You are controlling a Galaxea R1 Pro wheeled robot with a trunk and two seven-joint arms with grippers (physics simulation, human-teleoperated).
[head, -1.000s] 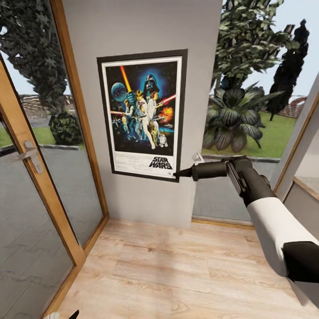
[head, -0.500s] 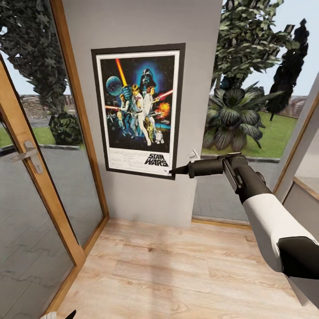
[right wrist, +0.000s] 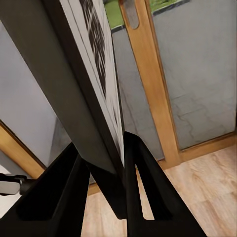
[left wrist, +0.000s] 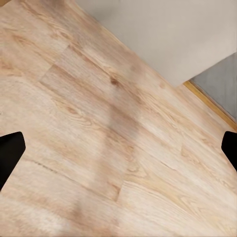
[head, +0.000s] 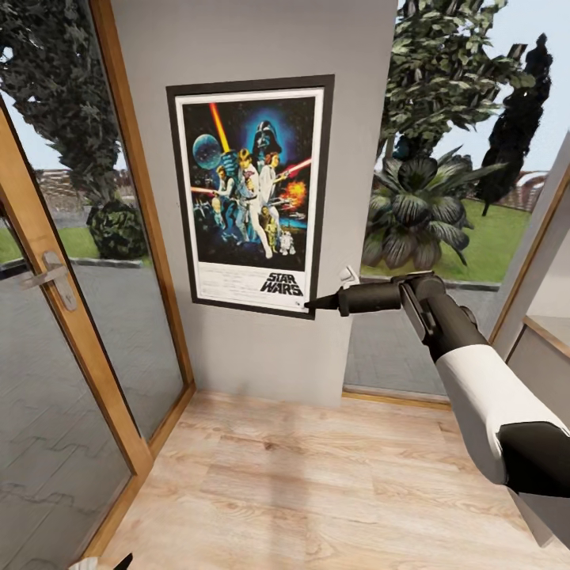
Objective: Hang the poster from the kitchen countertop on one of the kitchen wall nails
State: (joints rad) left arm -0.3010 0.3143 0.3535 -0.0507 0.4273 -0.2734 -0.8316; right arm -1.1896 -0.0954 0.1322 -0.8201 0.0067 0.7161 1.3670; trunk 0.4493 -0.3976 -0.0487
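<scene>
The poster [head: 249, 194] stood upright in front of a narrow grey wall [head: 253, 39], a colourful Star Wars print on dark blue with a white border and thin black frame. The right hand [head: 310, 302] reached it from the side at its lower corner, the arm stretched out level behind it. In the right wrist view the poster [right wrist: 94, 74] ran edge-on between the two black fingers [right wrist: 136, 163], which were clamped on the frame's corner, one on the front face and one on the back.

Beyond the poster, on the far side from the right hand, a glass door [head: 55, 332] in a light wooden frame carried a metal handle [head: 54, 277]. Behind the right arm a tall window [head: 451, 158] looked out on trees, a broad-leaved plant and lawn. Below the hand lay a pale wood plank floor [head: 317, 491].

The left hand [head: 99, 564] hung well above the floor. In the left wrist view its two dark fingertips [left wrist: 10, 155] stood wide apart at opposite edges, holding nothing, with floor planks [left wrist: 108, 148] and the foot of the grey wall between them.
</scene>
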